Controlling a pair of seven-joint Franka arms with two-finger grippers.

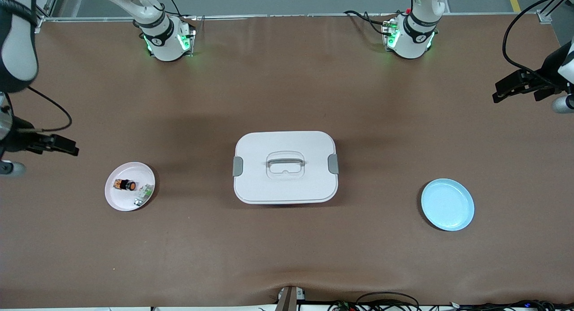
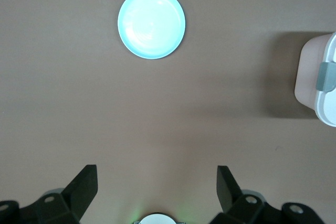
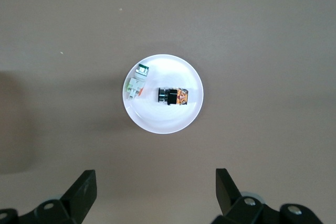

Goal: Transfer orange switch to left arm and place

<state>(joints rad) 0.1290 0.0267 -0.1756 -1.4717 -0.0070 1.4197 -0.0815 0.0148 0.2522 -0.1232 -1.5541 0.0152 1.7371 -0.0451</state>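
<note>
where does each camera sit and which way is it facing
Front view: high across the table, facing both bases; pink plate, box, blue plate.
Left wrist view: looks down past open left gripper at the blue plate and box.
Right wrist view: down past open right gripper at the orange switch, also in front view.

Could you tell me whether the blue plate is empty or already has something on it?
Empty. The round light-blue plate shows only bare surface in the front and left wrist views; the small orange-capped switch lies on the round pink plate.

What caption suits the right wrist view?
Open right gripper hovers above a round pink plate holding the orange-capped black switch beside a small green-and-white part.
</note>
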